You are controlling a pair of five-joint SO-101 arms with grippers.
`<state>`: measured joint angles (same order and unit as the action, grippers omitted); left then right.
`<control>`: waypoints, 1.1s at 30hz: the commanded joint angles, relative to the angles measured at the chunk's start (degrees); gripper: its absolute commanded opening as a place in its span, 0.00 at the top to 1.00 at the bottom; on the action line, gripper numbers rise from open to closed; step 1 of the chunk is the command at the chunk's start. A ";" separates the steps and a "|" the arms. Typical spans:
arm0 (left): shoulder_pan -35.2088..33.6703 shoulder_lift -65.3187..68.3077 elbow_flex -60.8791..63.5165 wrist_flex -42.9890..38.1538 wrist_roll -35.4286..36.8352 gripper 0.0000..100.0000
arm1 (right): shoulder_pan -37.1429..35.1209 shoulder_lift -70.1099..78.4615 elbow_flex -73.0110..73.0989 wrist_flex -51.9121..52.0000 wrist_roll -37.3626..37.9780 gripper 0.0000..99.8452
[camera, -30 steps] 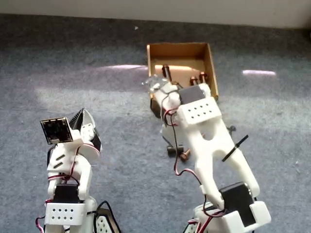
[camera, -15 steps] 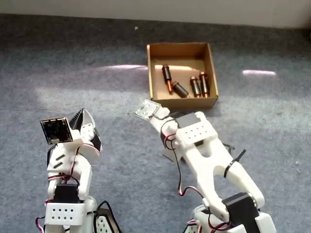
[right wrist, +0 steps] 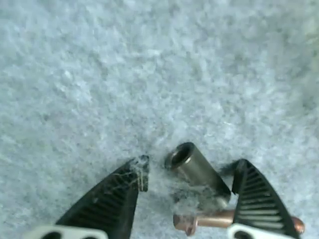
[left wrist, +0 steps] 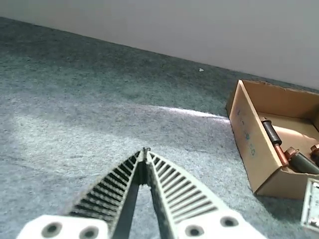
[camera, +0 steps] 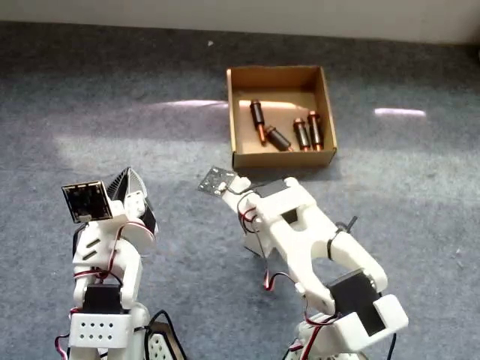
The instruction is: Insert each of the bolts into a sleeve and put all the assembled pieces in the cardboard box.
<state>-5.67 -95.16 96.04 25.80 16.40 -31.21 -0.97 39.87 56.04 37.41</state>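
Right gripper [right wrist: 192, 167] spread open around a dark sleeve [right wrist: 198, 172] on the carpet [right wrist: 75, 74], copper bolt [right wrist: 207, 220] beside it part-hidden by a finger [right wrist: 256, 199], left gripper [left wrist: 145, 157] clenched empty, 4 assembled pieces [camera: 303, 133] in cardboard box [camera: 285, 158] toward the far edge.

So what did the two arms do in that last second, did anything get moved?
The right arm came down to the carpet in front of the cardboard box. The right end effector now hangs open over a loose sleeve, with a bolt beside it on the carpet. It took hold of nothing. The left arm, with the left end effector shut, and the box stayed put.
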 commanded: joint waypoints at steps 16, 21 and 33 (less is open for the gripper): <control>-0.57 -0.75 1.63 -1.41 -0.62 0.99 | 2.51 0.57 -0.92 -0.84 0.09 0.99; -0.57 -0.75 1.63 -1.41 -0.62 0.99 | 6.02 0.48 -5.49 -0.57 -6.77 0.99; -0.57 -0.75 1.63 -1.67 -0.62 0.99 | 9.80 -16.92 -10.95 3.74 -21.36 0.99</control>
<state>-5.67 -95.16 96.04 25.80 16.40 -22.86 -9.76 31.69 59.12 21.32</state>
